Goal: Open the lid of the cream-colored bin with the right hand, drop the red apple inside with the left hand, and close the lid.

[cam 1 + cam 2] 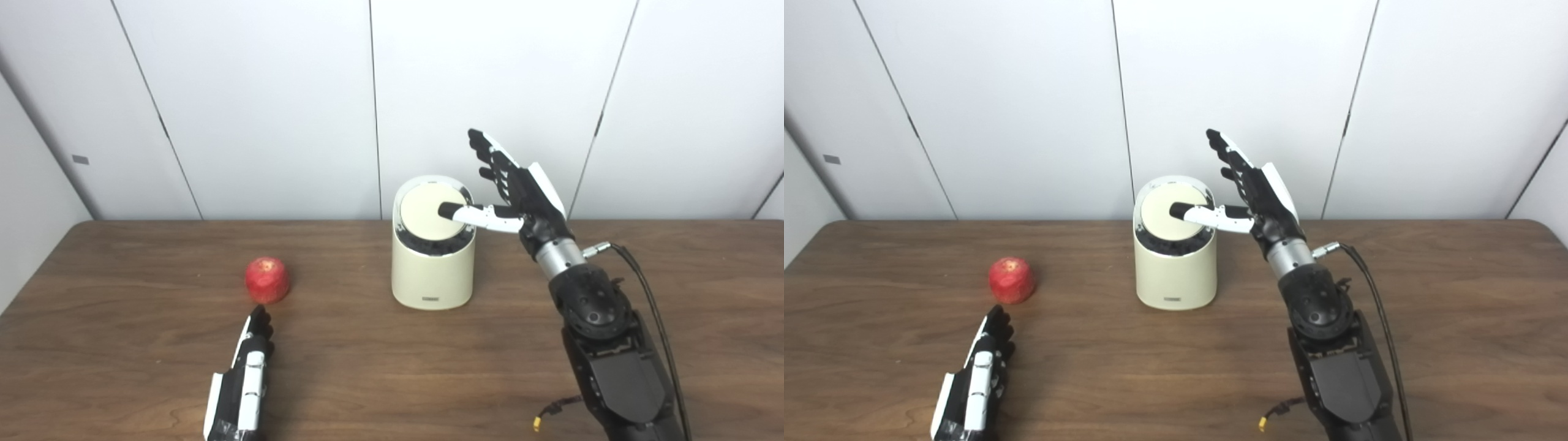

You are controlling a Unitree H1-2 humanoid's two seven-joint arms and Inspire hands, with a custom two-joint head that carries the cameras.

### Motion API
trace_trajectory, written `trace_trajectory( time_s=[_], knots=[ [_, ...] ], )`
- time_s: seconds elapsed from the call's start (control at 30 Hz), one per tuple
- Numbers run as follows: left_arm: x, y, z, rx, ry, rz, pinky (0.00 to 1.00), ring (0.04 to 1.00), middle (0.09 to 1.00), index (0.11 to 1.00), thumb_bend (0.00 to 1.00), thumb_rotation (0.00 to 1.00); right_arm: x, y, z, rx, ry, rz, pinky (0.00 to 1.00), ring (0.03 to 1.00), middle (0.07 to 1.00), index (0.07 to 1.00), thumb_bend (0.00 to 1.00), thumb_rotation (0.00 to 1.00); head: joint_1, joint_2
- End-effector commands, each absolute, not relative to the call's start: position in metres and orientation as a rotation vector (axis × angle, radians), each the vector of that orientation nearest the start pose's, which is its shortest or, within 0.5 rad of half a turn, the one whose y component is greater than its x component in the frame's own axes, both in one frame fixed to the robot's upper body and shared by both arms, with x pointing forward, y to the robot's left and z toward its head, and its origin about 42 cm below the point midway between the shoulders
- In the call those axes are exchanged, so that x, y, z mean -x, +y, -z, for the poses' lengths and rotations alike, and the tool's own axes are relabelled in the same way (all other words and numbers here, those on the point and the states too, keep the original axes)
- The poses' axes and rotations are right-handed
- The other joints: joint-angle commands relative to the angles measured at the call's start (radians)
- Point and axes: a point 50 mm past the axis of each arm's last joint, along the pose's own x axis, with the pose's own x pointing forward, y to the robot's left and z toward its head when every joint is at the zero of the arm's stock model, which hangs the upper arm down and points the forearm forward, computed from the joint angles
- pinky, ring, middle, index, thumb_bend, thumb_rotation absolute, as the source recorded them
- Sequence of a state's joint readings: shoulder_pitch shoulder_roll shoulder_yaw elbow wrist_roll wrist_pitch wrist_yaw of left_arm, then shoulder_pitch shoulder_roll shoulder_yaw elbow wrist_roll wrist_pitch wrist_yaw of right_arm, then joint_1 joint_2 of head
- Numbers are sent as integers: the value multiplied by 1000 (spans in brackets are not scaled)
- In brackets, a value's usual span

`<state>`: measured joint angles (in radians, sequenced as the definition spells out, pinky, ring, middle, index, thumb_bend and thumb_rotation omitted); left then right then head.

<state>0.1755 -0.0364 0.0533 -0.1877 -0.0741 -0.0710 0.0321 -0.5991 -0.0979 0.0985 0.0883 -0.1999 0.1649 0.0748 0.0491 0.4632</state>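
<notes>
Lid-opening step: right hand (520,190) spread wide, thumb on lid (425,211) at center frame, holding nothing; next, prob. press down.

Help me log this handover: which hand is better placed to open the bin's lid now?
The right hand: its thumb already reaches over the lid of the cream-colored bin, fingers raised and apart. The left hand is raised above the table just short of the red apple, away from the bin.

Left hand (245,373): wrist end cut off by the near picture edge. Right forearm likewise cut off there. Bin (433,269) interior hidden beneath the lid (427,212). Small label low on the bin front too small to read
</notes>
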Motion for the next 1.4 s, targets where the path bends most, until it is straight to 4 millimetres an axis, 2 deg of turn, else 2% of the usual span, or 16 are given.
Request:
trace_trajectory(
  time_s=[0.0, 0.2, 0.37, 0.47, 0.77, 1.0, 1.37],
  knots=[
    [-218, 218, -103, 124, -77, -140, 1000, 999, 990, 1000, 431, 858, -450, -148, -303, 369, -424, -208, 898, 946, 934, 917, 907, 338, 1, 2],
    [-217, 216, -104, 119, -76, -136, 1000, 1000, 993, 1000, 426, 873, -471, -133, -306, 433, -405, -248, 899, 943, 933, 917, 942, 358, 5, 3],
    [-217, 214, -105, 116, -75, -141, 1000, 997, 987, 1000, 431, 878, -482, -132, -306, 492, -406, -251, 860, 939, 937, 918, 963, 363, 7, 6],
    [-217, 213, -104, 115, -74, -140, 1000, 999, 987, 1000, 416, 891, -486, -134, -305, 522, -411, -249, 837, 932, 936, 916, 984, 333, 9, 8],
    [-219, 213, -104, 117, -74, -137, 1000, 994, 987, 1000, 431, 880, -489, -145, -304, 543, -418, -232, 836, 934, 938, 921, 992, 324, 10, 9],
    [-219, 212, -105, 114, -77, -141, 1000, 989, 981, 996, 445, 880, -488, -158, -307, 552, -407, -218, 859, 939, 942, 921, 935, 236, 4, 10],
    [-220, 211, -104, 108, -74, -143, 1000, 997, 988, 1000, 453, 860, -489, -159, -302, 584, -412, -215, 852, 935, 934, 913, 919, 199, 12, 13]
  ],
)
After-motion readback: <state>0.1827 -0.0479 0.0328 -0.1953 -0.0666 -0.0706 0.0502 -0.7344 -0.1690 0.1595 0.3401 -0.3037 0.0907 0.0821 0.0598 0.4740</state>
